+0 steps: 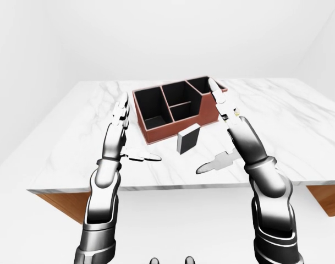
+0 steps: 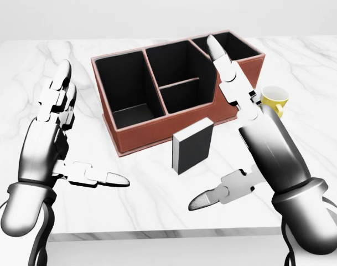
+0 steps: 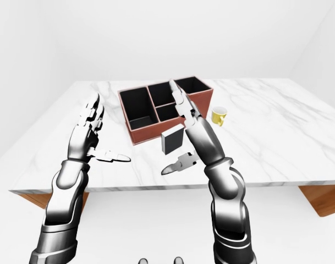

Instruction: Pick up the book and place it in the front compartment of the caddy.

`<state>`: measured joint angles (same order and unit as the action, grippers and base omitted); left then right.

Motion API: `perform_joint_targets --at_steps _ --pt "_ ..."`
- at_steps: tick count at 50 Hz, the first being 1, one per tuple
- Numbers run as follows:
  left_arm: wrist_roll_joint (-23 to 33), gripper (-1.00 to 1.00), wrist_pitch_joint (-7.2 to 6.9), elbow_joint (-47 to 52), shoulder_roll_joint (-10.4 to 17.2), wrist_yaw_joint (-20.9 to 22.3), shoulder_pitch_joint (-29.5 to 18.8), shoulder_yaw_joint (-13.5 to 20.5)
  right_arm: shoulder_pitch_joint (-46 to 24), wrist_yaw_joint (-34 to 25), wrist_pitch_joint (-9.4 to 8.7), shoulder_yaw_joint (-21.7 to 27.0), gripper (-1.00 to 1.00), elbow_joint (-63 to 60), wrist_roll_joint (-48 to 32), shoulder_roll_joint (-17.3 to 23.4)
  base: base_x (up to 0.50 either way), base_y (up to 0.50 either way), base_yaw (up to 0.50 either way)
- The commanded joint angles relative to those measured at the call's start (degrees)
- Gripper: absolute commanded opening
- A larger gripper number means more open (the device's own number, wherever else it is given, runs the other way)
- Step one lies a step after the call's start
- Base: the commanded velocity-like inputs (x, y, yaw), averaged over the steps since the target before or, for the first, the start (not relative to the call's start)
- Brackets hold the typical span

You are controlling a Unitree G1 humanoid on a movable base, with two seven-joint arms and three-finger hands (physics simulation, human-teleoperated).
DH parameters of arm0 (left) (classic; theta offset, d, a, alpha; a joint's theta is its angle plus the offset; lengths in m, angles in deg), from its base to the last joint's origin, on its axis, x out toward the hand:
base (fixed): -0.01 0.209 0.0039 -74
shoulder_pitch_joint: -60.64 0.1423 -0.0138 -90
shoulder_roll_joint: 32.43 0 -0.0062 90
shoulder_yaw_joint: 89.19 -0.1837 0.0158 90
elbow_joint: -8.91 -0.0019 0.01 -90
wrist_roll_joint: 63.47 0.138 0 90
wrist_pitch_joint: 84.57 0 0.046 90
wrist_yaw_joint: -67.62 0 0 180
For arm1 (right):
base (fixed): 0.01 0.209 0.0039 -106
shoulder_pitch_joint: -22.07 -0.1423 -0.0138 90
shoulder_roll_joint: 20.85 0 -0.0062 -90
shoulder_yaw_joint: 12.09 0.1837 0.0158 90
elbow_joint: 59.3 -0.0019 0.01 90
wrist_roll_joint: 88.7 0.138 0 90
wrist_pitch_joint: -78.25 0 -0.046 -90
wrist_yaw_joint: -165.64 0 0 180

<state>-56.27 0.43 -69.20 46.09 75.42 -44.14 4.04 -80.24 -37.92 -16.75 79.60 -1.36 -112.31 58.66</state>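
While both arms reach over the white marble table [image 2: 129,205], neither hand holds anything. At the left of the head view the left hand [image 2: 57,138] is spread open, its fingers pointing toward the top of the frame and its thumb jutting rightward, well apart from the book. In the upper middle sits the reddish-brown caddy [image 2: 157,130] with black-lined compartments. Just below its lower wall the dark book [image 2: 191,147] stands upright on the table, near the caddy but outside every compartment. To the right, the right hand [image 2: 240,127] is also released, long fingers stretched up over the caddy's right part and thumb angled left below the book, not touching it. A yellow cup [image 2: 274,98] stands at the right edge of that hand.
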Motion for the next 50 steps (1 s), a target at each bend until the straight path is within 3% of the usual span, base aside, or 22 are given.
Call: perform_joint_targets --at_steps 1,50 --pt "0.0 1.0 0.0 0.1 0.0 0.0 0.1 0.1 0.1 -0.2 0.0 0.0 1.0 -0.1 -0.5 -0.1 0.2 0.0 0.0" --pt "0.1 1.0 0.0 0.4 -0.1 0.4 0.4 -0.1 1.5 0.1 0.0 -1.1 1.0 0.5 -2.4 -0.9 0.19 0.0 0.0"
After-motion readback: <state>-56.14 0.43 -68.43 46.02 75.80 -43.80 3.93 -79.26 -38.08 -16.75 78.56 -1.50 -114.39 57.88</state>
